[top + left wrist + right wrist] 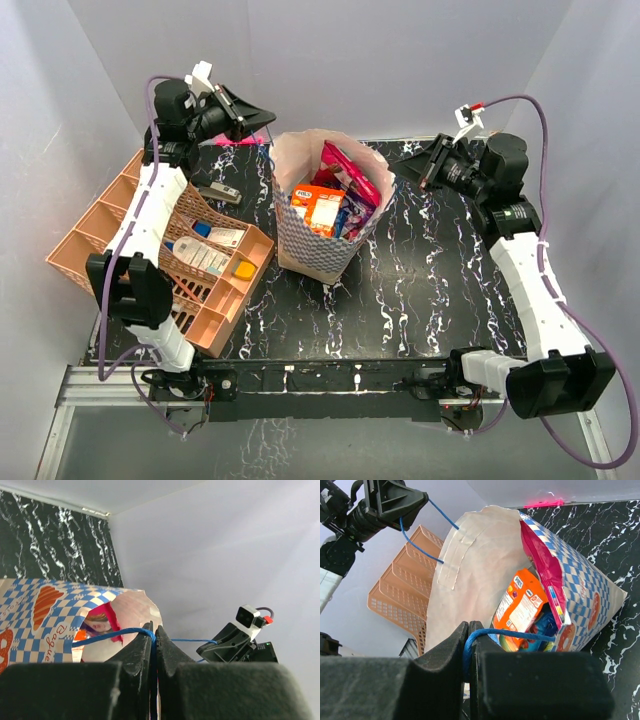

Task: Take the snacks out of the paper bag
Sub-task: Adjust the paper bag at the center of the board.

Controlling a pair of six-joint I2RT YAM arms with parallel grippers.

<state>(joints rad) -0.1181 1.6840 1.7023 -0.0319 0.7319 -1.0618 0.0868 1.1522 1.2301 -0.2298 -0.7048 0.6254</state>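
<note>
Peach latticed plastic marks the basket (75,250) at the left of the black marbled counter (430,290). Just right of it, the left jaws are pinched fully together on a blue cord handle (115,633), holding it up and out. The paper bag (310,250) stands upright mid-counter between the arms, mouth spread wide. The snacks sit inside on end, long axes pointing up at the opening, an orange packet (322,208) in front of a magenta packet (352,178). On the right, the right jaws are likewise clamped on the second cord handle (515,634). The packets lie below and between both jaws, roughly as near to either. One side must probably let go of its handle to reach down.
</note>
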